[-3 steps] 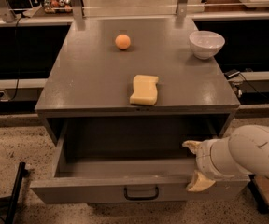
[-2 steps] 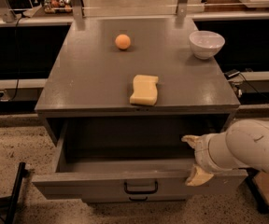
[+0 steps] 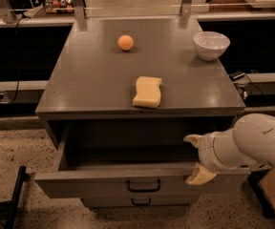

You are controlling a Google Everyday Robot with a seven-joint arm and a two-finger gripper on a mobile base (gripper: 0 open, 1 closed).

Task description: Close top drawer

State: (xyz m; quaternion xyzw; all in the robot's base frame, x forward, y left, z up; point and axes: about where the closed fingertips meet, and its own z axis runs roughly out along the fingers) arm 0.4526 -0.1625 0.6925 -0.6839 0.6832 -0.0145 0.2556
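Grey top drawer (image 3: pixel 89 185) open, spread pincer (image 3: pixel 196 157) straddling its front.

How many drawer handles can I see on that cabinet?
2. One handle on the open top drawer, another handle on the drawer below. More may be hidden lower. The robot's hand is at the top drawer's right front corner.

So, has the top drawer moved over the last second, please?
Yes; the top drawer slid inward, toward the cabinet's front edge, with the gripper at its right end.

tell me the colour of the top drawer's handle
The handle is black, camera view; the gripper is at the right front of the top drawer.
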